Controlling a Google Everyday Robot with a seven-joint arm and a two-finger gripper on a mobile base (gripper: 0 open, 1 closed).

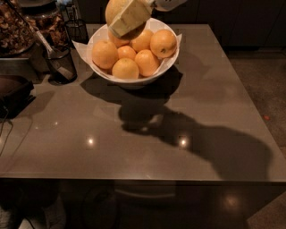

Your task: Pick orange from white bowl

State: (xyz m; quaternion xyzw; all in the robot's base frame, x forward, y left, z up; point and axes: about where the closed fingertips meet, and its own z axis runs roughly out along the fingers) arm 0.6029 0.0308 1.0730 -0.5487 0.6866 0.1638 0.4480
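Observation:
The white bowl (134,79) stands at the back of the table with paper liner corners at its rim and several smaller deep-orange fruits (126,68) inside. My gripper (127,18) is at the top edge of the camera view, above the bowl's back left part. It is shut on the orange (115,8), a large pale yellow-orange fruit with a greenish tinge. The orange is lifted clear above the other fruits. A flat beige finger (129,17) covers its front.
A black mesh cup (60,65) with a utensil stands left of the bowl, another (77,30) behind it. Glass jars of brown snacks (18,27) are at the far left. A dark object (13,91) lies at the table's left edge.

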